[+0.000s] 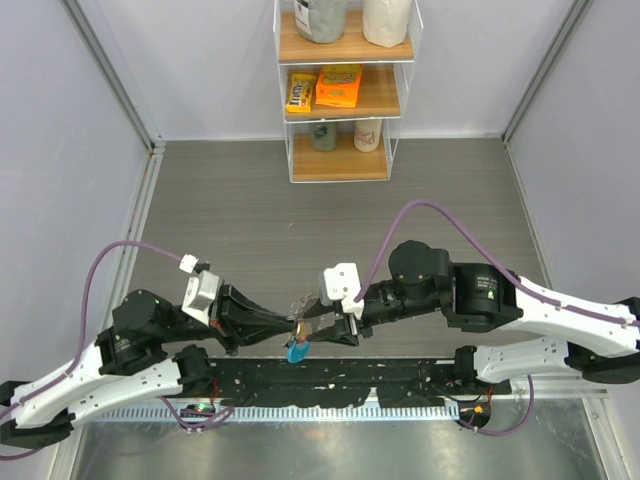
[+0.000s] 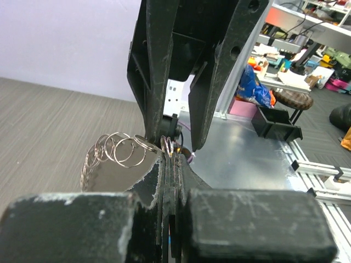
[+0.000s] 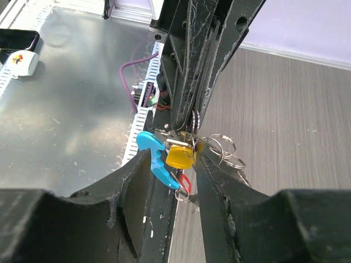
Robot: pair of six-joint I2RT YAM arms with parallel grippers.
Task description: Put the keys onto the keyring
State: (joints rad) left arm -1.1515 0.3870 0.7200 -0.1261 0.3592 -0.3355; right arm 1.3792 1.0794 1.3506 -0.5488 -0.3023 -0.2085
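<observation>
Hanging high above the grey wood-grain desk with the long black mounting rail (image 1: pixel 330 375) at its near edge, the keyring (image 1: pixel 302 312), a thin silvery coil of wire loops, sits between the tips of the two arms.

The left gripper (image 1: pixel 285 325) reaches in from the left end of the rail. Its jaws are pressed flat together, and its own wrist view shows them pinching a strand of the keyring's wire, with the free loops (image 2: pixel 118 150) fanning out to the left of the pinch.

The right gripper (image 1: pixel 320 326) comes in from the right end of the rail and meets the other tip to tip. Its jaws stand parted. A small metal key with a yellow head (image 3: pixel 180 155) lies in the gap between them, close against one finger (image 3: pixel 219 181). I cannot tell whether the jaws actually press on it.

A blue crescent-shaped plastic tag (image 3: pixel 154 153) hangs beside the yellow head, against the other finger. From above it dangles as the lowest part of the bunch, nearest the rail. A bit of red key head (image 3: pixel 185 182) shows under the yellow one, mostly hidden. Whether either key is threaded on the wire cannot be made out.

Far across the desk from the rail stands a clear shelf unit with wooden boards (image 1: pixel 345 100), holding packets and jars.
</observation>
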